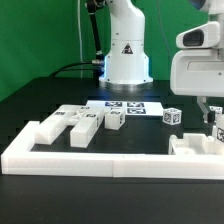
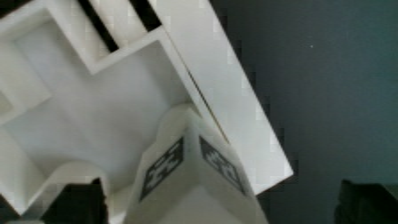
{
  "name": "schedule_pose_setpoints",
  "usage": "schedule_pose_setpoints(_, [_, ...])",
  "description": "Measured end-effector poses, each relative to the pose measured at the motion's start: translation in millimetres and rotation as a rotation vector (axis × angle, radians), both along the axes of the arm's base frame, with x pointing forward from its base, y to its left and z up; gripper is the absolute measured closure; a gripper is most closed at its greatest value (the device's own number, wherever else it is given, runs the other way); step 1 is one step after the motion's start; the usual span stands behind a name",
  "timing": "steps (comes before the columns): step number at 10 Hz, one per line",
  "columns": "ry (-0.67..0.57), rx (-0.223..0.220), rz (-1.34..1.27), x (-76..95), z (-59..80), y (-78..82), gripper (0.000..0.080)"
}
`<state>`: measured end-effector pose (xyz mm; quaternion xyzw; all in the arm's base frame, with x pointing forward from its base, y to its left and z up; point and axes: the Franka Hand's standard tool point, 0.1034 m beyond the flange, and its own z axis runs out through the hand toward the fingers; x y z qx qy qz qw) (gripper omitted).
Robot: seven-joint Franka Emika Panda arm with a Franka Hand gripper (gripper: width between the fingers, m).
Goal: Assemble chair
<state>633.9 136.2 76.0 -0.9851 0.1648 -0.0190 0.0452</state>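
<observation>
One tagged leg [image 2: 187,165] sits centred between the wide-open fingers [image 2: 368,203] of the end effector [image 2: 217,205], apparently untouched. Its long axis points up toward the wrist.

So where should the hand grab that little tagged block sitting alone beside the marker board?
Probably by two opposite upright faces of the small block, coming straight down from above. It is compact and flat-sided, and it stands alone on the table, clear of the other parts, so both sides look free.
</observation>
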Motion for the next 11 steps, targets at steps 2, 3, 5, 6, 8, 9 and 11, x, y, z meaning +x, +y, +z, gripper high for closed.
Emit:
schedule_pose_setpoints(2, [-0.014, -0.021, 0.176, 0.6, 0.7, -1.0, 0.0151])
schedule_pose_setpoints(3, [-0.019, -0.030, 0.236, 1.2, 1.3, -2.4, 0.0151])
schedule_pose_setpoints(5, [-0.031, -0.046, 0.385, 3.0, 1.8, -9.0, 0.0151])
schedule_pose_setpoints(6, [-0.031, -0.049, 0.399, 3.3, 1.7, -10.8, 0.0151])
schedule_pose_setpoints(8, [-0.031, -0.050, 0.398, 3.3, 1.4, -11.5, 0.0324])
schedule_pose_setpoints(9, [-0.031, -0.050, 0.397, 3.2, 1.3, -11.6, 0.0459])
schedule_pose_setpoints(11, [-0.030, -0.048, 0.372, 3.3, 1.3, -11.7, 0.0512])
